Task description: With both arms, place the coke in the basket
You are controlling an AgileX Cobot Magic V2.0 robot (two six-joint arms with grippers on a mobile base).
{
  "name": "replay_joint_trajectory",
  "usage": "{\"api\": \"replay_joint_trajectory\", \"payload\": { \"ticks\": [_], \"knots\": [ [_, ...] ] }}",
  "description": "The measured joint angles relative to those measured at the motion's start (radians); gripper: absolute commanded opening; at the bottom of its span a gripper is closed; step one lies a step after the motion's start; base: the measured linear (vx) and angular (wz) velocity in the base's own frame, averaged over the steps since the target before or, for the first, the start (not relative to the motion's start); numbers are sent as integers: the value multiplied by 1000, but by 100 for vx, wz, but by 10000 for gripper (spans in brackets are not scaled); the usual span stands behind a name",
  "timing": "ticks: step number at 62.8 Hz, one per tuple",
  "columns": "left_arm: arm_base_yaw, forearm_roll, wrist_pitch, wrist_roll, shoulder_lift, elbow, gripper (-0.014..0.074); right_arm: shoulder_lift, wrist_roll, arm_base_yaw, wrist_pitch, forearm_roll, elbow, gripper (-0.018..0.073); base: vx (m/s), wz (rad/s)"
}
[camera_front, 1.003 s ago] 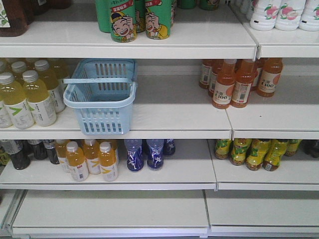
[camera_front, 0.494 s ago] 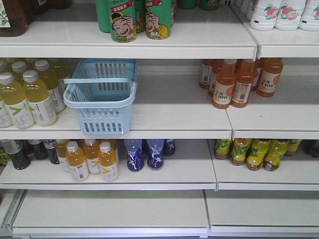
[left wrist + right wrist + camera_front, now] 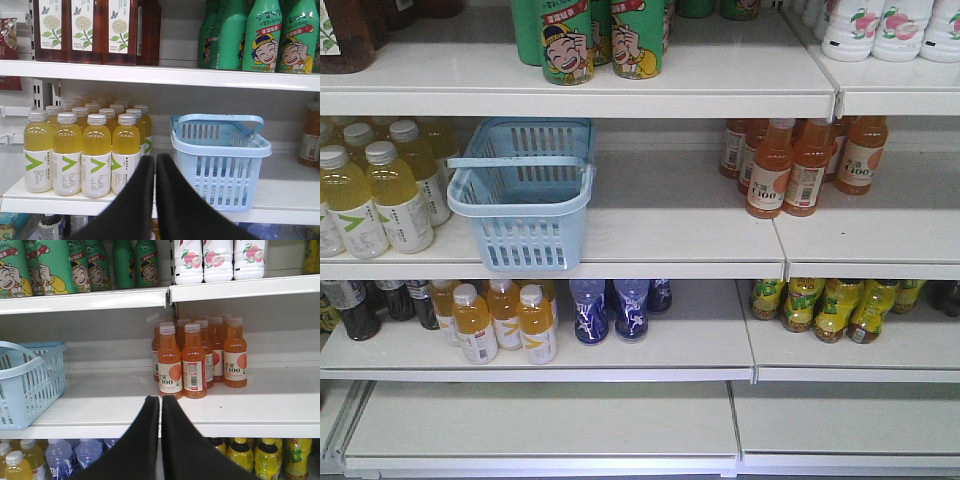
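Nothing shifts between frames: the light blue slotted plastic basket (image 3: 525, 245) sits on the white middle shelf (image 3: 670, 230), nearer the left gripper (image 3: 155, 162). Left and right gripper (image 3: 160, 402) fingers are pressed together, empty. No red coke can is visible.

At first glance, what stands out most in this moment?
The light blue basket sits empty on the middle shelf, with yellow bottles to its left and orange bottles further right. Green cartoon bottles stand on the shelf above. In the wrist views the left gripper and right gripper are shut, holding nothing. No coke is in view.
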Motion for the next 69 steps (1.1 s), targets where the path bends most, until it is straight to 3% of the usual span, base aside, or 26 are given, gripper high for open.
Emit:
{"api": "replay_joint_trajectory", "payload": {
  "ticks": [52,61,69],
  "knots": [
    [0,-1,0,-5,0,0,-6,0,0,0,0,0,0,-2,0,0],
    [0,-41,0,-92,0,0,-6,0,0,0,0,0,0,-2,0,0],
    [0,-144,0,-268,0,0,-6,0,0,0,0,0,0,-2,0,0]
  ]
}}
